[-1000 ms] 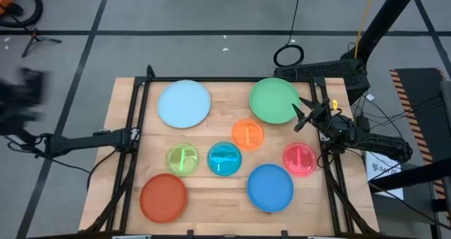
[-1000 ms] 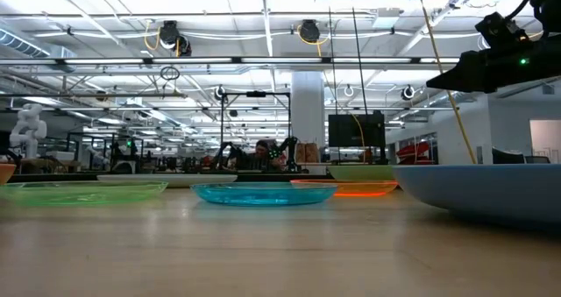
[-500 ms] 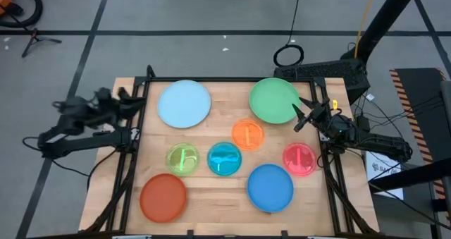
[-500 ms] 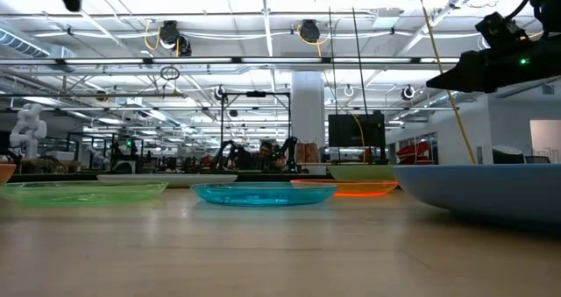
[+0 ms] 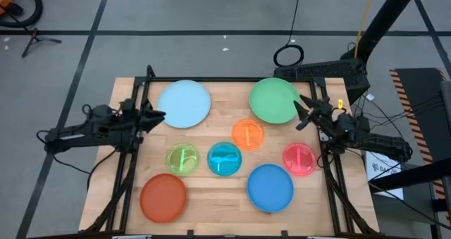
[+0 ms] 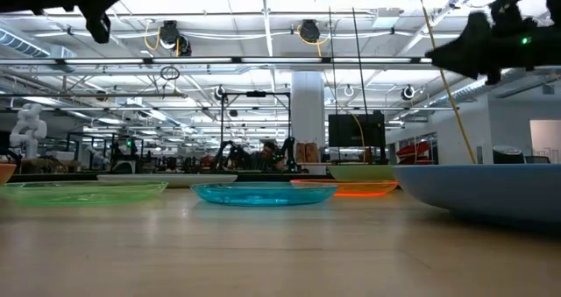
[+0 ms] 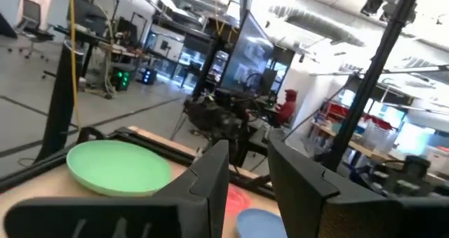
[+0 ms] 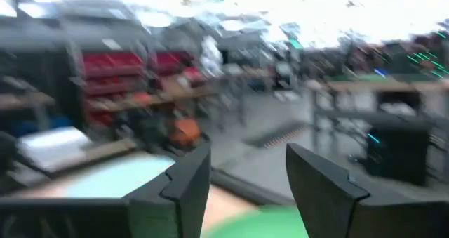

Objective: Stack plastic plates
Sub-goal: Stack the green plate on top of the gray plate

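Eight plates lie flat and apart on the wooden table. The large ones are light blue (image 5: pixel 184 103), green (image 5: pixel 274 100), blue (image 5: pixel 270 187) and red-orange (image 5: pixel 163 197). The small translucent ones are orange (image 5: pixel 247 134), lime (image 5: pixel 182 158), cyan (image 5: pixel 225 158) and pink (image 5: pixel 300 158). My left gripper (image 5: pixel 159 115) (image 7: pixel 247 145) is open, in the air just left of the light blue plate. My right gripper (image 5: pixel 301 113) (image 8: pixel 247 150) is open, in the air at the green plate's right rim. Neither touches a plate.
Black frame rails run along the table's left (image 5: pixel 132 137) and right (image 5: pixel 325 151) sides under the arms. Bare wood shows between the plates and along the near edge (image 5: pixel 218 214). In the low view the blue plate (image 6: pixel 478 187) stands closest to the camera.
My left arm has swung in fast from beyond the table's left edge toward the light blue plate, ending with its gripper beside that plate's left rim. My right gripper has risen a little and tipped by the green plate. No plate has moved.
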Robot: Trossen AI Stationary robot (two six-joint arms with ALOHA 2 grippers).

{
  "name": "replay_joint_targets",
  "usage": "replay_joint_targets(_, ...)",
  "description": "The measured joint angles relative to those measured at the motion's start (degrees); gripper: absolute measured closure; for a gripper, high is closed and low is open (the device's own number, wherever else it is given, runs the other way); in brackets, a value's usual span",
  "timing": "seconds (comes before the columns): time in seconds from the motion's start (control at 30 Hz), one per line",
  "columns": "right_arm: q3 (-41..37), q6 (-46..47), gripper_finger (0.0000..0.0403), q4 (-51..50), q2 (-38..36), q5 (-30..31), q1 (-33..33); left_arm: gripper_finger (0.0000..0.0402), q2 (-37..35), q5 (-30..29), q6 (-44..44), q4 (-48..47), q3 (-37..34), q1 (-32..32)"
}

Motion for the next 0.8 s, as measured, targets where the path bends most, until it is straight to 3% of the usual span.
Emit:
replay_joint_targets(0.13,0.00,-3.33,0.0225,10.98,0.71,-6.45,0.01,0.0293,4.40,-4.53,0.49,11.27,-4.06,-1.14)
replay_joint_targets(0.37,0.12,-4.78,0.0225,21.15,5.33,-7.77,0.00,0.0293,9.75,-5.01,3.23,11.01,-2.93,-1.26)
replay_joint_targets(0.67,7.49,-5.76,0.0225,18.02,16.71,-7.69,0.00,0.0293,11.27,-5.21,5.09,13.60,-2.40,-1.26)
replay_joint_targets(0.8,12.31,-7.57,0.0225,15.15,21.06,-7.63,0.00,0.0293,14.25,-5.37,2.12,19.35,-2.40,-1.26)
